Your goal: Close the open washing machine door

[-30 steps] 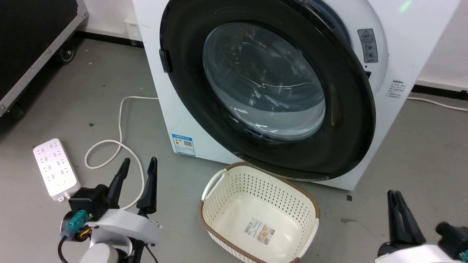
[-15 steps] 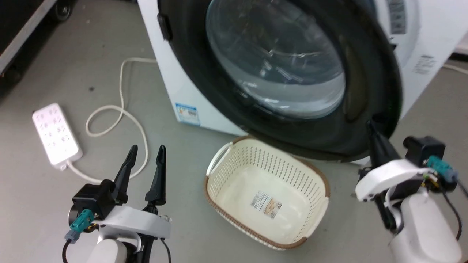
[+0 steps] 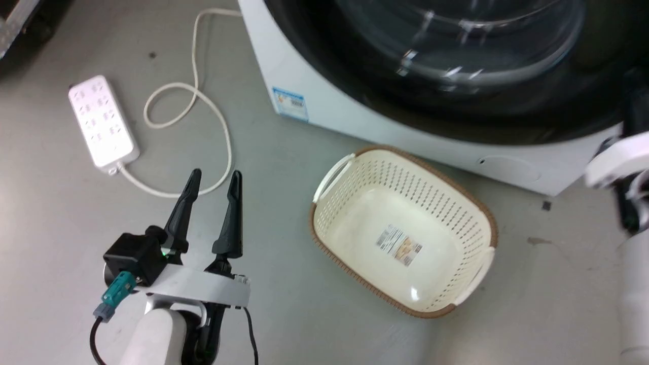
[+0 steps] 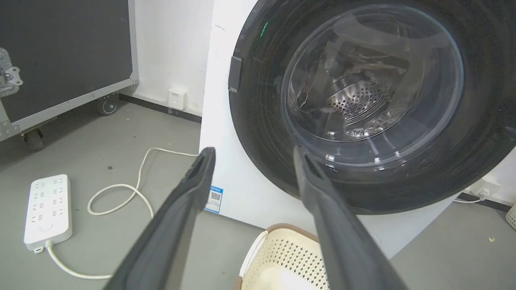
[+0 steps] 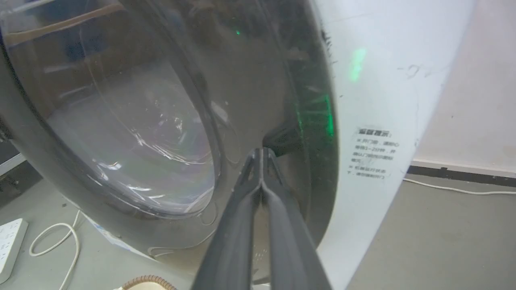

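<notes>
Your right gripper (image 5: 261,152) has its two fingers pressed together with nothing between them. In the right wrist view the joined tips lie on the black frame of the washing machine door (image 5: 242,92), near its right rim and just below a dark recess in that frame. The tips look to be touching the frame, though the blur there keeps you from being sure. The bulging glass window sits to the left of the fingers, and the white machine front (image 5: 375,80) lies just beyond the rim on their right.

Your left gripper (image 3: 215,175) is spread wide and empty, hanging over the grey floor (image 3: 76,213) well apart from the door. In the left wrist view the door lies beyond both fingers, its lower frame behind the right fingertip.

A cream laundry basket (image 3: 395,172) stands on the floor just in front of the machine, between your two arms. A white power strip (image 3: 104,121) and its looped cable (image 3: 203,101) lie off to the left.
</notes>
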